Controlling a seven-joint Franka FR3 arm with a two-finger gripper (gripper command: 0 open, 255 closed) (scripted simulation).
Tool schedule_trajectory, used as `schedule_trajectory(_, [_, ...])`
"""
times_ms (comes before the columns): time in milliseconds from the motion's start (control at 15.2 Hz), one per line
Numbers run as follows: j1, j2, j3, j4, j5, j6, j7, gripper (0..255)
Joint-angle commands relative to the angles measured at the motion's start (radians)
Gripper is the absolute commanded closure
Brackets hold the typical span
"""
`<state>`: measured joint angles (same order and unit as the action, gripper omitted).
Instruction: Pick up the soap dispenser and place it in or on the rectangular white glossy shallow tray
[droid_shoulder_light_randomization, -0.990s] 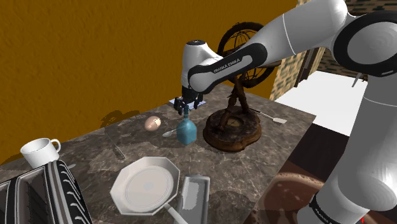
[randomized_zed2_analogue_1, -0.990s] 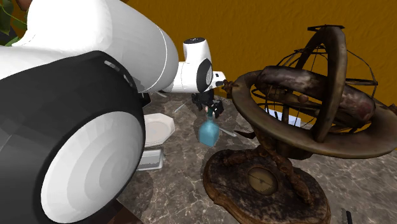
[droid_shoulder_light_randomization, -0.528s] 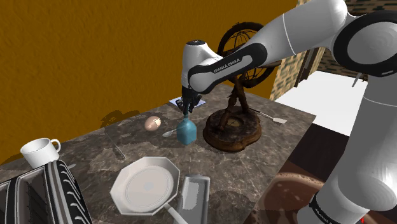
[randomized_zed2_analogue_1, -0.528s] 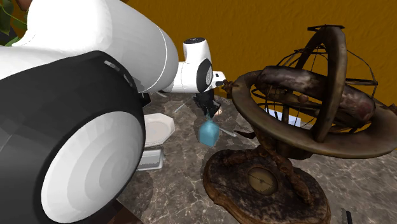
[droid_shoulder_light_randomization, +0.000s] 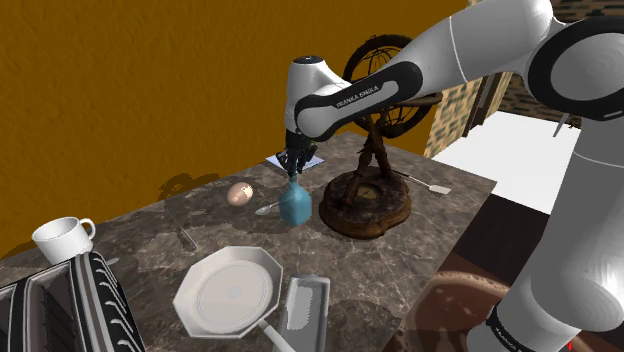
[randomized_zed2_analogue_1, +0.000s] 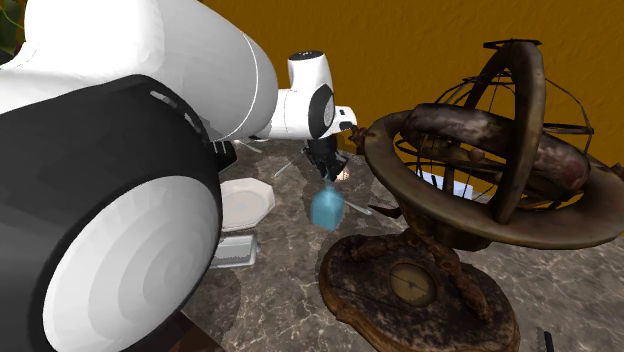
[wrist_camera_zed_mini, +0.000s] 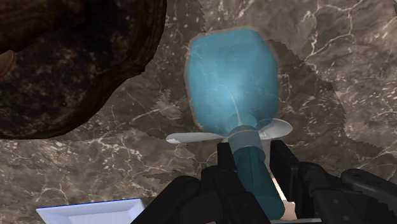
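While the white arm is reaching out over the dark marbled surface (droid_shoulder_light_randomization: 440, 225) in the shoulder view, its black end effector (droid_shoulder_light_randomization: 294, 166) is hanging straight above the blue soap dispenser (droid_shoulder_light_randomization: 293, 205). The dispenser is standing upright just beside the base of the brown armillary sphere (droid_shoulder_light_randomization: 365, 205), with an egg (droid_shoulder_light_randomization: 239, 193) near it on the other side. Taking it high by the narrow neck looks sensible, since the body is bulging wide and the sphere is crowding one flank. The rectangular white tray (droid_shoulder_light_randomization: 308, 303) is lying well apart, toward the near edge and just beside an octagonal plate (droid_shoulder_light_randomization: 232, 290), so the carry will probably be crossing open surface. In the second exterior view the end effector (randomized_zed2_analogue_1: 328, 168) is sitting on top of the soap dispenser (randomized_zed2_analogue_1: 327, 208), to the left of the armillary sphere (randomized_zed2_analogue_1: 480, 170) and farther back. The tray (randomized_zed2_analogue_1: 236, 250) is showing past the arm's big joint, next to the octagonal plate (randomized_zed2_analogue_1: 247, 203). I cannot tell whether the bottle's base is resting on the surface or hanging just clear of it. In the wrist view the two fingers (wrist_camera_zed_mini: 226, 162) of the end effector (wrist_camera_zed_mini: 252, 153) are pinching the teal neck from both sides, with a spoon lying on the surface beyond it. The soap dispenser (wrist_camera_zed_mini: 234, 79) is pointing away along them, its rounded body casting a shadow on the surface (wrist_camera_zed_mini: 343, 57) near the armillary sphere (wrist_camera_zed_mini: 63, 63). The grip looks made, so lifting seems the step in hand.
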<state>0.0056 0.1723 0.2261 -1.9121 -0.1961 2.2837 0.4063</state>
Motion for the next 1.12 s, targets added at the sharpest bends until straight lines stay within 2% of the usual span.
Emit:
schedule_trajectory(0, [0.000, -0.012, 0.002, 0.014, 0.007, -0.025, -0.006, 255])
schedule_trajectory(924, [-0.001, -0.056, 0.007, 0.148, 0.037, -0.199, -0.040, 255])
schedule_trajectory(1056, [0.005, -0.085, 0.014, 0.121, 0.041, -0.203, -0.028, 255])
